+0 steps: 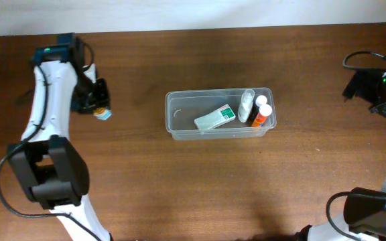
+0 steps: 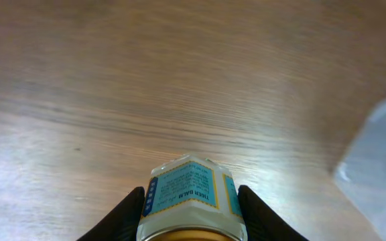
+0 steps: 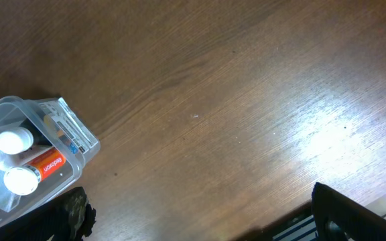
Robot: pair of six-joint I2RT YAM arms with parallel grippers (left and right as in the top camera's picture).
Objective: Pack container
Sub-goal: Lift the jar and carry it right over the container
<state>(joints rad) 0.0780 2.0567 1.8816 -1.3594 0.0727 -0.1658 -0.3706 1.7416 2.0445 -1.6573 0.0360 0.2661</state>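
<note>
So the container (image 1: pixel 179 115) is sitting roughly in the middle of the counter (image 1: pixel 179 194), long side running left to right, top open. It's holding a few bits. A green and white box (image 1: pixel 215 118) is lying at a slant around the middle, reaching into the right half. Crammed into the right end, a clear bottle (image 1: pixel 246 104) and an orange tube (image 1: pixel 260 120) with a white cap are lying side by side, with a dark white-capped bottle between them. The left end of the tub is just showing bare plastic. The left pincer (image 2: pixel 191 213) is hanging out well off to the left of the container and pinching a little jar (image 2: pixel 191 191) with a blue and yellow printed label, black fingers pressing in on either side of it. The jar is being held up clear of the wood. In that wrist view the container is only showing up as a blurry pale shape at the right edge. The right pincer (image 3: pixel 200 224) is spread wide with nothing between the fingers, hovering over bare wood well away to the right of the container. The tub's right end is peeking in at the left of that view, and the white caps and orange tube are showing through the clear wall.
</note>
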